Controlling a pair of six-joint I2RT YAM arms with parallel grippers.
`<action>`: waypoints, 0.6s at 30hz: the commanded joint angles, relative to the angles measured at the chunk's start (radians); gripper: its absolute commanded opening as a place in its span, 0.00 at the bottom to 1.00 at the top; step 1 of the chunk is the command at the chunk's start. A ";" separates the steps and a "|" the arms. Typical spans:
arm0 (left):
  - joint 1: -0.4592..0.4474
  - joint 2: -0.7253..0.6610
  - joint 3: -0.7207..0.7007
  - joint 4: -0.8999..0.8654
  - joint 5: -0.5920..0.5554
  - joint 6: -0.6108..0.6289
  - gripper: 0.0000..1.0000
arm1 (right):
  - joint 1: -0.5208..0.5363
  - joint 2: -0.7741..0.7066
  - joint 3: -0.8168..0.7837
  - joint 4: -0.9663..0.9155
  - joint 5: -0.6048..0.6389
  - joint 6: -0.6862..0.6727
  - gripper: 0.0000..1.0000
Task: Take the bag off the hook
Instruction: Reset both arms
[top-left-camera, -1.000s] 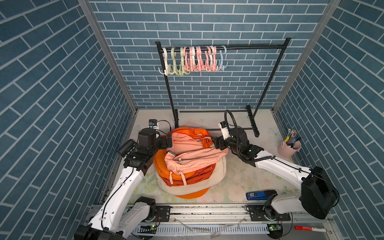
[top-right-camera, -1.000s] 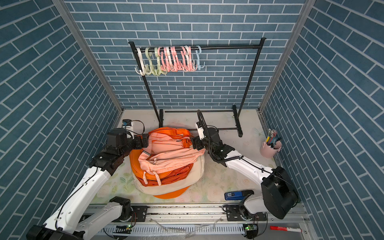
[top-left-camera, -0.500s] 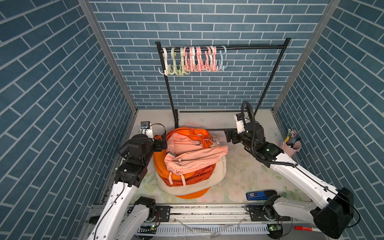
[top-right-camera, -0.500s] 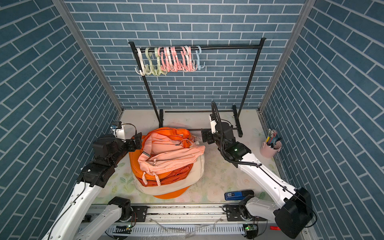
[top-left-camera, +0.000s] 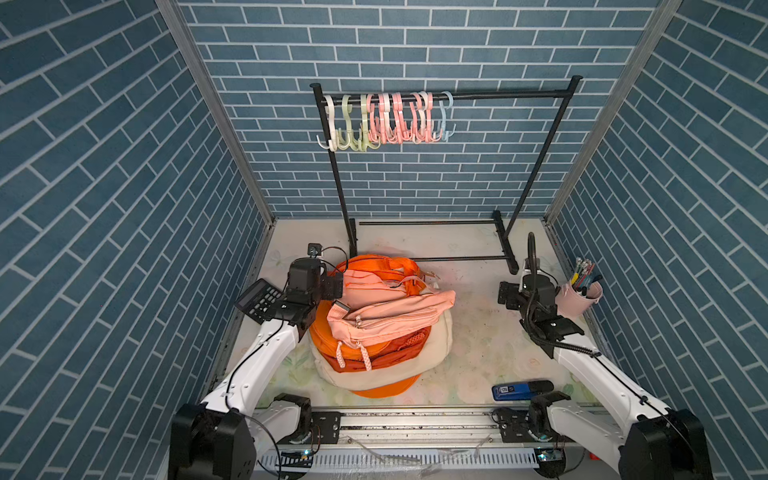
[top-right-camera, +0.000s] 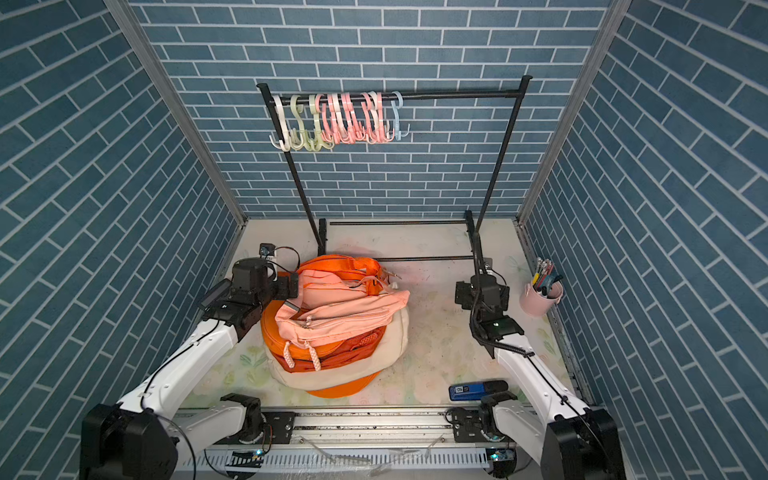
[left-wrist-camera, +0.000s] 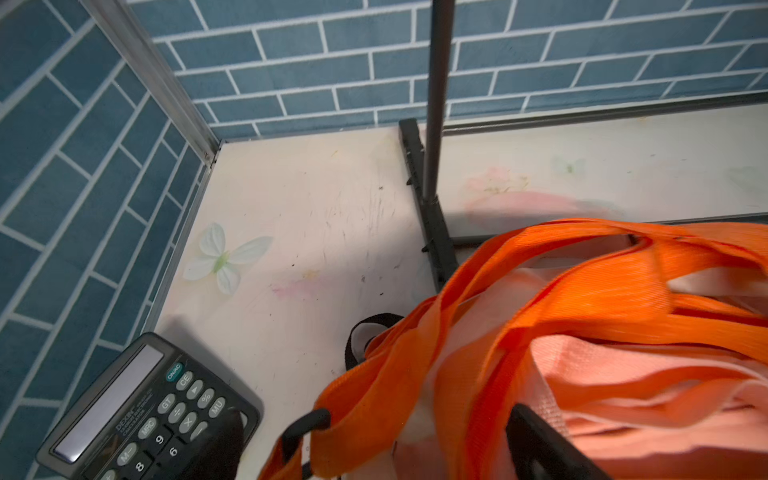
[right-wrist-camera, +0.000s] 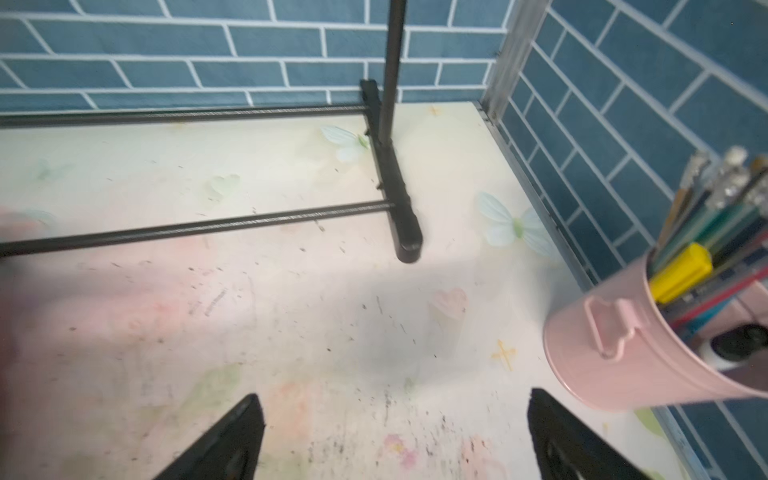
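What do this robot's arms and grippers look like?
The left arm and right arm have white shells with black joints. A thin black cable runs along each; the right also carries a ribbed black hose. The left gripper and right gripper are black, with tapering fingers.

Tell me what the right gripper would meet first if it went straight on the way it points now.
Probably the table, as the open right gripper seems tilted downward; further along, the rack's black foot. The pink cup stands off to one side. Depth is unclear.
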 joint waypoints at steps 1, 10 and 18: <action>0.050 0.058 -0.011 0.103 -0.002 -0.016 0.99 | -0.041 0.021 -0.060 0.209 0.088 -0.038 0.99; 0.164 0.212 -0.092 0.313 0.122 -0.002 0.99 | -0.101 0.273 -0.089 0.437 0.079 -0.054 0.98; 0.175 0.291 -0.129 0.460 0.163 0.028 0.99 | -0.163 0.390 -0.042 0.518 0.056 -0.046 0.98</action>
